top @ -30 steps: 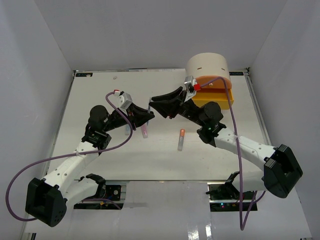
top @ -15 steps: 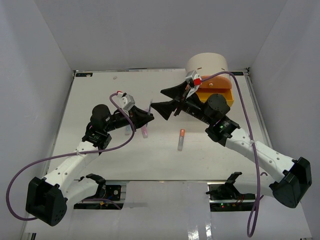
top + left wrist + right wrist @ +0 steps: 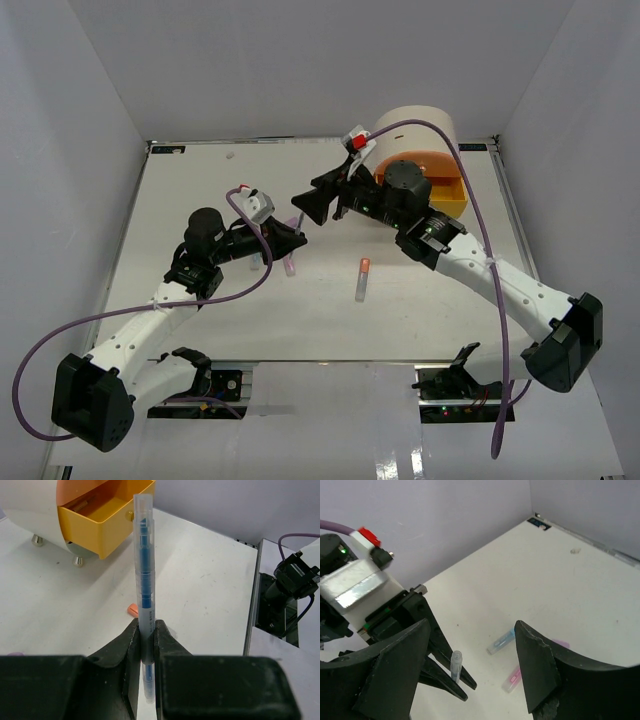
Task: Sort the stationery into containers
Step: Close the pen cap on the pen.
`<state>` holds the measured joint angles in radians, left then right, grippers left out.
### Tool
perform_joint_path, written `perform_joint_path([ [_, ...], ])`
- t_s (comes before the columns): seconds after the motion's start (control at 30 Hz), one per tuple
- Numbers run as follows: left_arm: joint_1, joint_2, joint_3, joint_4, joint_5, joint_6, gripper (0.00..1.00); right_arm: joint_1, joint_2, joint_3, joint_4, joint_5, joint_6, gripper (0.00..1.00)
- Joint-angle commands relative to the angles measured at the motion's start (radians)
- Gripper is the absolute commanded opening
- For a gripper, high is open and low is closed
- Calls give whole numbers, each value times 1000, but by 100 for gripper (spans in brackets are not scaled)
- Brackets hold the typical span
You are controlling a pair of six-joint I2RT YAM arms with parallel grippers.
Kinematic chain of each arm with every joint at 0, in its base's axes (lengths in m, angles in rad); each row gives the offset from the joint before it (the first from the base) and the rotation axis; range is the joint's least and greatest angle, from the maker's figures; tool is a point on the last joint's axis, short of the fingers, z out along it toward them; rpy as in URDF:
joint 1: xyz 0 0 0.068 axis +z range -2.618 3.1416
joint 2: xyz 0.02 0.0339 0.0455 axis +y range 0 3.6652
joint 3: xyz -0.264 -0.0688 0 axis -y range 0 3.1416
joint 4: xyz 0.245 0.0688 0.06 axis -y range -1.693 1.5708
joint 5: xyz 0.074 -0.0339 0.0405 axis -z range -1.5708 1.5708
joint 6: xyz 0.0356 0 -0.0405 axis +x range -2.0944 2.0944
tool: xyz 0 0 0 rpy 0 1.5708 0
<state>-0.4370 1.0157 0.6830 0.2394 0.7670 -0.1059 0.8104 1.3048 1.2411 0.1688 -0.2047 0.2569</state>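
Handover pending: R jaws now apart, turned beside blue pen (image 3: 144, 580) clamped in L jaws; pen unsorted.

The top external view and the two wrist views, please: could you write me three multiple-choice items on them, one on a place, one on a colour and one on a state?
1. Where does the orange-capped marker lie?
A. in the open drawer
B. on the table
C. in the left gripper

2. What colour is the open drawer?
A. yellow
B. black
C. purple

3. How is the right gripper?
A. shut on the blue pen
B. shut on a marker
C. open, holding nothing

Answers:
1 B, as it lies flat on the bare tabletop, apart from both grippers.
2 A, as its walls show yellow in the left wrist view.
3 C, as its fingers stand wide apart and grip nothing; the blue pen is clamped in the left gripper.
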Motion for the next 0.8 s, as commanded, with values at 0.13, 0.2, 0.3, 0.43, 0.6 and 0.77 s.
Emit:
perform_joint_path([
  [0.13,-2,-16,32,-18,-15,17,0,29,43,55,-61,33,-10,68],
  [0.2,-2,-16,32,-22,-20,14,0,33,48,55,-60,24,-10,65],
  [0.3,-2,-16,35,-23,-24,12,0,41,53,55,-60,28,-10,56],
  [0.43,-2,-16,36,-25,-23,11,0,47,56,47,-52,34,-11,47],
  [0.6,-2,-19,36,-25,-25,8,0,53,60,52,-51,34,-13,35],
  [0.77,-2,-23,38,-23,-25,9,0,59,74,60,-67,36,-13,19],
])
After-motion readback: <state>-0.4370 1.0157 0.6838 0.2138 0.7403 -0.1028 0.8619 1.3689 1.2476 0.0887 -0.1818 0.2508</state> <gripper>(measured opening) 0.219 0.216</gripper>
